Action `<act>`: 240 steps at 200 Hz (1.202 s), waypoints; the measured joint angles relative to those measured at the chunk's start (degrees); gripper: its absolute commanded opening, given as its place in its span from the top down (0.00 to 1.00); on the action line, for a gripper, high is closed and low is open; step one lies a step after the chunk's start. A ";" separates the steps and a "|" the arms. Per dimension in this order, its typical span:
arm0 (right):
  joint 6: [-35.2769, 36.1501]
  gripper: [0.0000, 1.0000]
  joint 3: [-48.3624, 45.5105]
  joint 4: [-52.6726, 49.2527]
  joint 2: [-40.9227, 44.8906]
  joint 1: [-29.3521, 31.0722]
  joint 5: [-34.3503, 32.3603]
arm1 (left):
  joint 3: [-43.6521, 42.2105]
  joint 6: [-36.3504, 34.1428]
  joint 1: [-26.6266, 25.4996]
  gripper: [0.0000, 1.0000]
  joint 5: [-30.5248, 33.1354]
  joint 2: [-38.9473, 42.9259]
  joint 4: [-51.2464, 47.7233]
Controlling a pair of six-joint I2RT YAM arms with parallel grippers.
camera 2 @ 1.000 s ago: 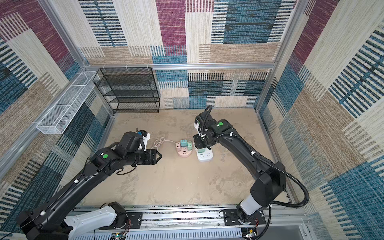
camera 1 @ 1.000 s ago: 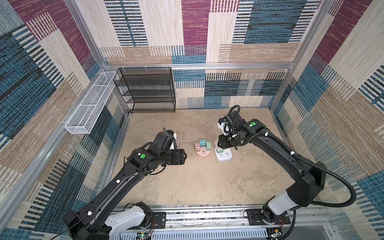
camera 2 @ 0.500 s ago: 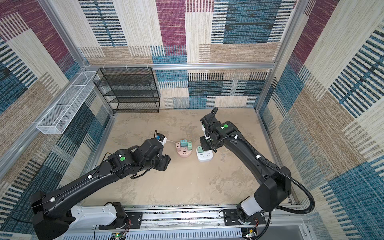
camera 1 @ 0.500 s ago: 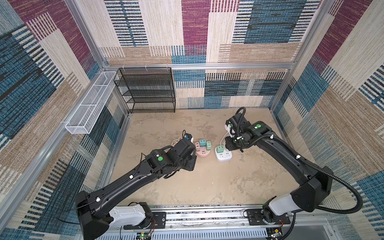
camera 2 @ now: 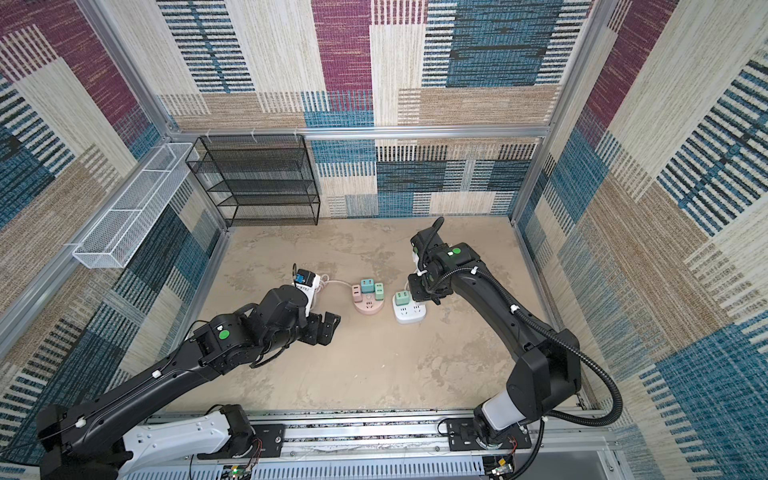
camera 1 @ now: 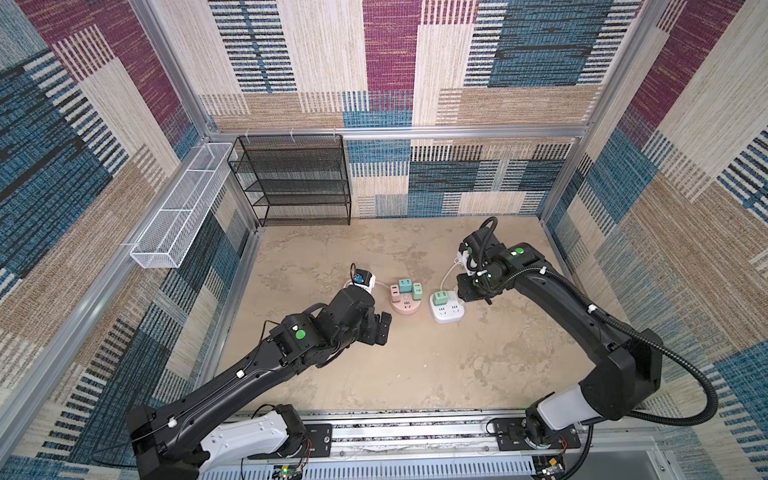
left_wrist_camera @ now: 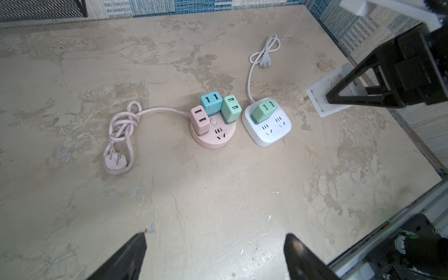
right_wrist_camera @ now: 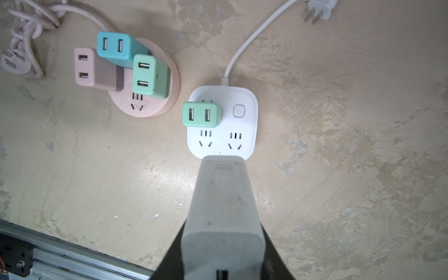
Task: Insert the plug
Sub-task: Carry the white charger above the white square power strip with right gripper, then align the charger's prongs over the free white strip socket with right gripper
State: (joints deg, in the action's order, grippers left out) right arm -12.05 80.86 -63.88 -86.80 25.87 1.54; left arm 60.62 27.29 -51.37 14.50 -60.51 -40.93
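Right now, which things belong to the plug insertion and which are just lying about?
Job: white block charger, held by the right gripper, jaws shut; white square power strip, likely target.
Lying about: pink round power strip; black wire shelf; white wire basket; open, empty left gripper.

My left arm [camera 1: 232, 382] and right arm [camera 1: 561, 316]: matte black links, with a white shell [camera 1: 245, 436] at each base. Green dot [camera 1: 298, 333] on each forearm joint. Thin black cable [camera 1: 266, 332] and white clips [camera 1: 240, 374] on the left arm. Fat corrugated black hose [camera 1: 706, 399] loops off the right arm. Left gripper [left_wrist_camera: 215, 235]: black tapered fingers.
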 measured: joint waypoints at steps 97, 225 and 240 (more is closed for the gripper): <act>-0.02 1.00 -2.05 -0.20 -3.39 -0.74 0.83 | -5.79 1.27 4.90 0.07 -6.60 2.03 5.38; -0.04 1.00 -2.40 3.23 -10.21 -0.83 0.83 | -11.15 5.25 10.38 0.08 -16.39 2.84 10.84; -0.04 1.00 -2.69 3.80 -10.47 -0.87 0.85 | -12.13 6.19 11.32 0.08 -18.27 2.80 11.80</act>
State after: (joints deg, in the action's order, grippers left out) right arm -12.10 78.17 -60.07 -97.27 24.99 2.39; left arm 48.49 33.47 -40.05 -3.77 -57.71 -29.12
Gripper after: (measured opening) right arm 0.348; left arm 0.915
